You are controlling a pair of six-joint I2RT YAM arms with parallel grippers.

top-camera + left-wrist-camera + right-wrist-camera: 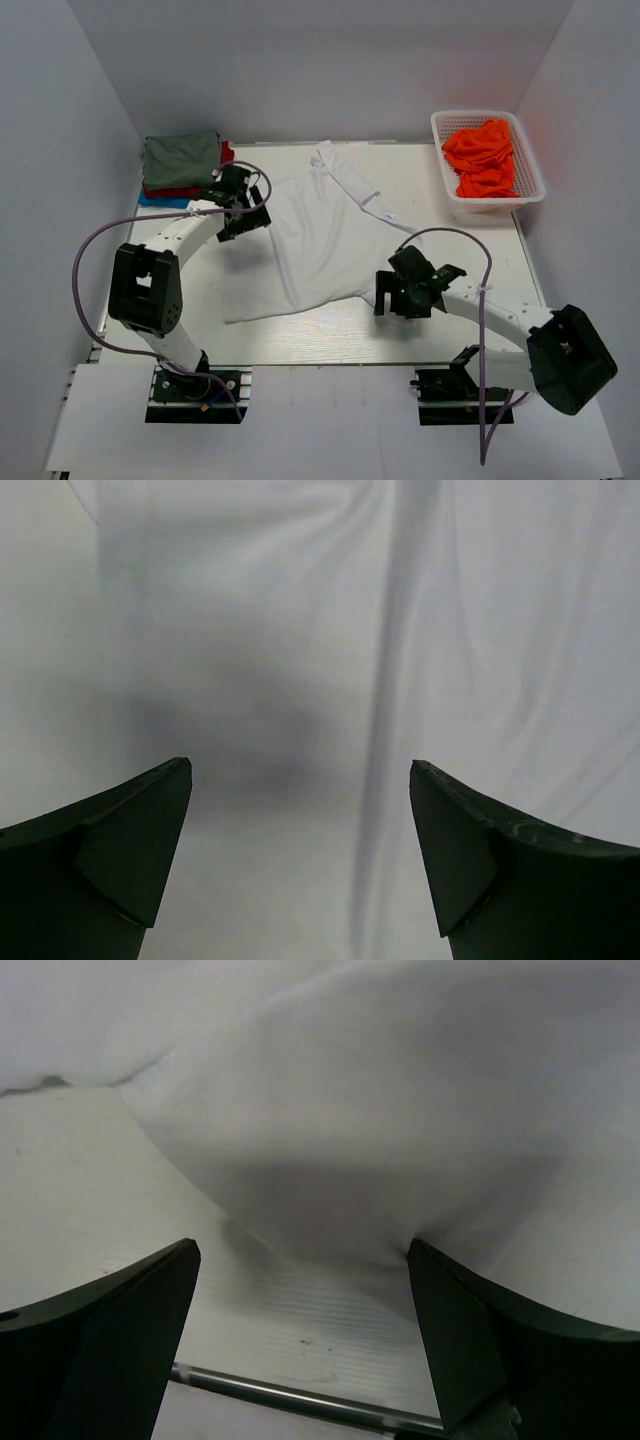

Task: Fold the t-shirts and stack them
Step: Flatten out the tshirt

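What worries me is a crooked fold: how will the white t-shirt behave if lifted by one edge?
Probably floppy: the white t-shirt lies spread with soft creases, so it should sag from a single grip. Likely light: its thin edge billows off the table in the right wrist view. Pushed, it would probably bunch rather than slide.

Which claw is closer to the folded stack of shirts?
Left. The left claw hovers just right of the folded stack, over the white shirt; the right claw is far across, at that shirt's near right edge.
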